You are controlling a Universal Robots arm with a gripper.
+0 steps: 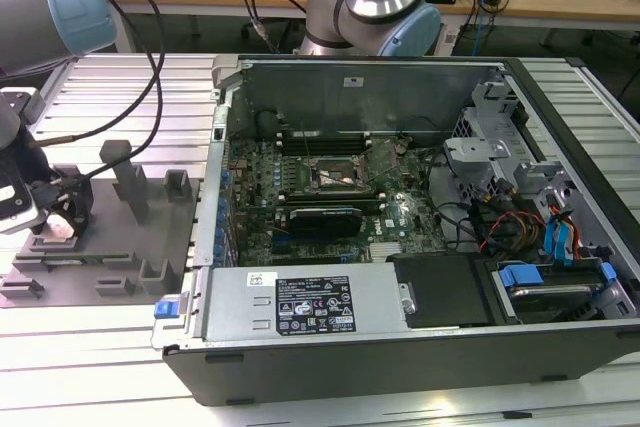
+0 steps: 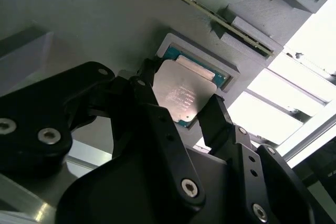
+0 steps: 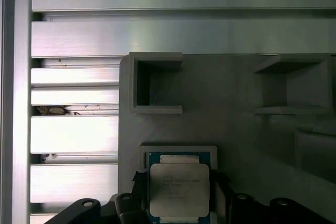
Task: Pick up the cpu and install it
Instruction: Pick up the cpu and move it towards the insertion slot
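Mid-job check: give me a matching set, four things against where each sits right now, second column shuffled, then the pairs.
Things:
1 cpu
2 socket
3 gripper
4 labelled box

Places:
A on the motherboard, mid-case
B down at the cpu, over the plate
C in the plate's recess
D inside the case, along its near wall in the exterior view

Pairs: 1-C, 2-A, 3-B, 4-D
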